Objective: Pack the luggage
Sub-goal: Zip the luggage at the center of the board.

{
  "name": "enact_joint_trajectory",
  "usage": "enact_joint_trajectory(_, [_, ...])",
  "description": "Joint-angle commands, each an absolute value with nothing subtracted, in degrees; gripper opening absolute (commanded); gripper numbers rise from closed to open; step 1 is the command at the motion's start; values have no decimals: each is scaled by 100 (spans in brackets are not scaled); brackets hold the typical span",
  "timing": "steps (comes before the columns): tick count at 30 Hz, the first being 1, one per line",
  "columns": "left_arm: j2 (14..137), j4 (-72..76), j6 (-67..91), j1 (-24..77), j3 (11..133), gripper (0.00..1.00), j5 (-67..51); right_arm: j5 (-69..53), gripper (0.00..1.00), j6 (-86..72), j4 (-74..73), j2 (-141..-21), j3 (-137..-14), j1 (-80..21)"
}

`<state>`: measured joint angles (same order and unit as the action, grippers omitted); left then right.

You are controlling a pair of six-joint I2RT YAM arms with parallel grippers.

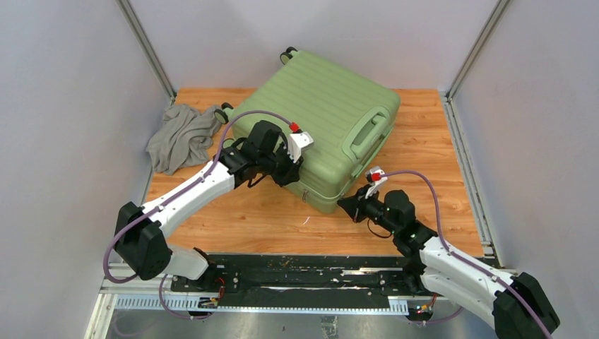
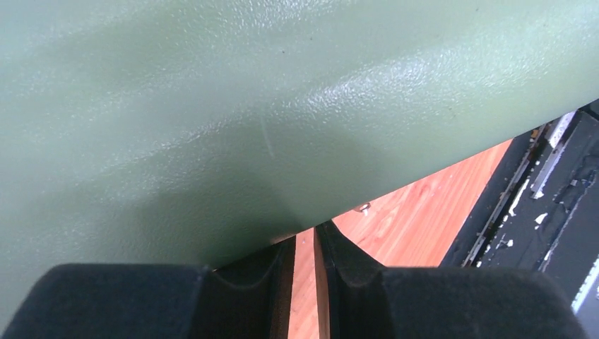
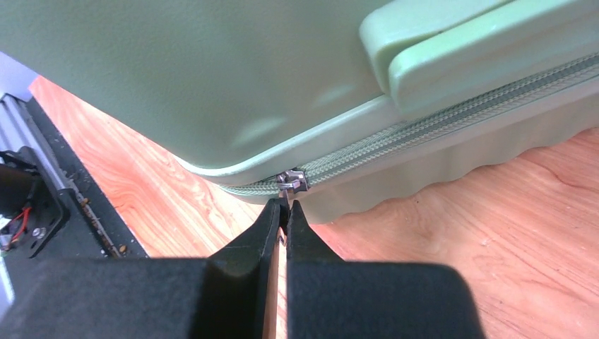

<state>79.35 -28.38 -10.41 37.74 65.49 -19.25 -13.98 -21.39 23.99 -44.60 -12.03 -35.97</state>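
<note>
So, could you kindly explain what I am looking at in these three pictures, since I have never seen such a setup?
These are two robot arms, the left arm and the right arm, bolted at the near edge of a wooden table. The wide picture comes from a fixed camera above and behind them; the other two come from a small camera on each wrist, looking past its own jaws. On the table lie a closed light-green suitcase and a crumpled grey cloth to its left. The right jaws are shut at the suitcase's near corner, apparently pinching the zipper pull. The left jaws stand slightly apart close to the shell, holding nothing.
</note>
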Motion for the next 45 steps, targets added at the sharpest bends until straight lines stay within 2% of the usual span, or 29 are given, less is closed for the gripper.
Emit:
enact_joint_trajectory(1, [8181, -1365, -585, 3808, 6835, 21, -2097, -1027, 0, -2051, 2790, -4469, -1289, -4451])
enact_joint_trajectory(8, [8540, -1139, -252, 4080, 6902, 19, -2371, -1527, 0, -3071, 4506, -5309, -977, -4728])
enact_joint_trajectory(12, [8623, -1171, -170, 4113, 7014, 18, -2497, -1315, 0, -3303, 4691, -5453, -936, -4733])
enact_joint_trajectory(13, [8598, -1191, -185, 4113, 7029, 18, -2504, -1098, 4, -3257, 4192, -5301, -1030, -4737])
enact_joint_trajectory(16, [8461, -1245, -282, 4107, 7010, 18, -2449, 126, 33, -3161, 2038, -4453, -1327, -4737])
enact_joint_trajectory(18, [8368, -1335, -364, 4092, 7014, 17, -2378, 868, 48, -3154, 1240, -3788, -1281, -4733])
enact_joint_trajectory(19, [8340, -1367, -369, 4069, 7006, 17, -2380, 1102, 52, -3097, 1061, -3479, -1199, -4730])
enact_joint_trajectory(20, [8308, -1386, -356, 4039, 6998, 17, -2396, 1322, 63, -2999, 959, -3223, -1110, -4728])
enact_joint_trajectory(21, [8278, -1407, -340, 4008, 6989, 17, -2410, 1462, 69, -2895, 834, -2991, -1055, -4722])
enact_joint_trajectory(25, [8180, -1480, -317, 3934, 6979, 17, -2436, 1368, 77, -2317, 362, -2647, -1083, -4517])
enact_joint_trajectory(28, [8167, -1516, -308, 3929, 6971, 17, -2428, 294, 77, -1892, 384, -2911, -1209, -3982])
enact_joint_trajectory(32, [8171, -1546, -333, 3908, 6976, 17, -2317, -1052, 69, -1584, 555, -3517, -1432, -3157])
enact_joint_trajectory(35, [8134, -1590, -350, 3841, 6996, 17, -2271, -1032, 59, -1316, 773, -3757, -1525, -3077])
enact_joint_trajectory(45, [8099, -1605, -313, 3677, 6952, 17, -2333, -955, 51, -731, 1355, -4266, -1744, -3093])
